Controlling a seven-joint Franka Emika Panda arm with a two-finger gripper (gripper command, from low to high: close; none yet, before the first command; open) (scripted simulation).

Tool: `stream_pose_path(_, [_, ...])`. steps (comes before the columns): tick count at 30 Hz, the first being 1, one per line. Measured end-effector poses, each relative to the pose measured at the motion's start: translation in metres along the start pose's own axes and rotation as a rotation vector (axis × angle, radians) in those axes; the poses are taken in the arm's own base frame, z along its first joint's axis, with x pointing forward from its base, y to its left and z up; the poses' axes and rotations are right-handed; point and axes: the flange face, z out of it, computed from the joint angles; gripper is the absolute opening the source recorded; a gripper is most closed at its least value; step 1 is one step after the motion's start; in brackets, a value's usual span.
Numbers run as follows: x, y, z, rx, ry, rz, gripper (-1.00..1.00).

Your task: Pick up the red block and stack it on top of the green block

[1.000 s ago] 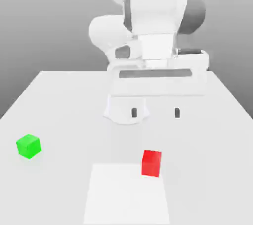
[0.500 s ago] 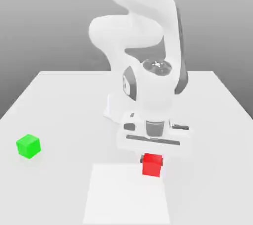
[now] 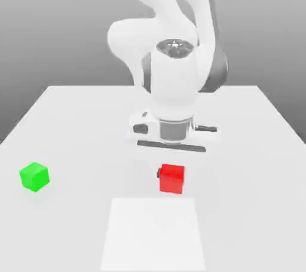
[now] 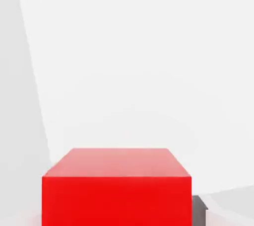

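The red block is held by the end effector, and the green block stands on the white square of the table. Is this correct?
Not quite: the green block is not on the white square; the exterior view shows it beyond that square, toward the view's left. The rest is right.

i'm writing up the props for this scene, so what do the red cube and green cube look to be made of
Red cube: possibly matte plastic or painted wood; flat colour, no grain.

Green cube: likely similar, evenly coloured faces without mirror-like reflections.
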Motion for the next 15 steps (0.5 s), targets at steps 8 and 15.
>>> stream_pose_path(8, [0.091, 0.068, -0.012, 0.003, 0.003, -0.071, -1.00])
stream_pose_path(15, [0.152, 0.153, -0.021, 0.001, 0.004, -0.132, -1.00])
